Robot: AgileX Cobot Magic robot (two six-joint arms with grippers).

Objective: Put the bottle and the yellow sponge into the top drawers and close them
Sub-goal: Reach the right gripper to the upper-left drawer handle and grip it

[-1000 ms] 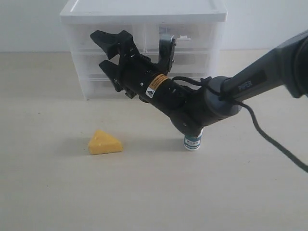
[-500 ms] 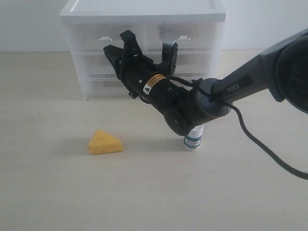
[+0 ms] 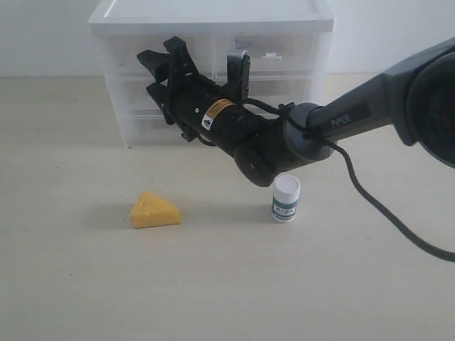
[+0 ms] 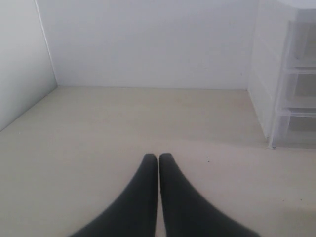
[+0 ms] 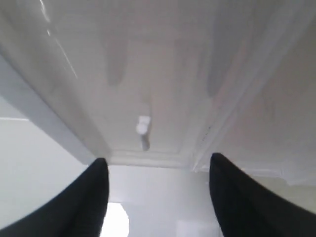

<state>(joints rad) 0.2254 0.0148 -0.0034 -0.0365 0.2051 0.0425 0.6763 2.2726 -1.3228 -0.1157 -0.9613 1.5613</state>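
Nearest in the exterior view, the wedge-shaped yellow sponge (cut like a slice of cheese) lies on the pale table. Well apart from it to the right, the small white-capped bottle with a dark green-and-white label stands upright. Neither is held and neither is in a drawer. Above and just behind the bottle, the black right arm slants across the middle. The right gripper hangs with its jaws spread wide and nothing between them, close in front of the two translucent white top drawers, which both look shut. Its wrist camera shows its fingers framing a small white pull tab on a drawer front, near it but not touching. The left gripper is outside the exterior view; its own camera shows its fingers pressed together on nothing, well above the table, with the white plastic cabinet nearby. The step in hand seems to be opening a first top drawer, probably the left one. The next move calls for easing forward until the tab sits between the fingers, pinching it, then pulling straight back gently, since so light a cabinet might slide.
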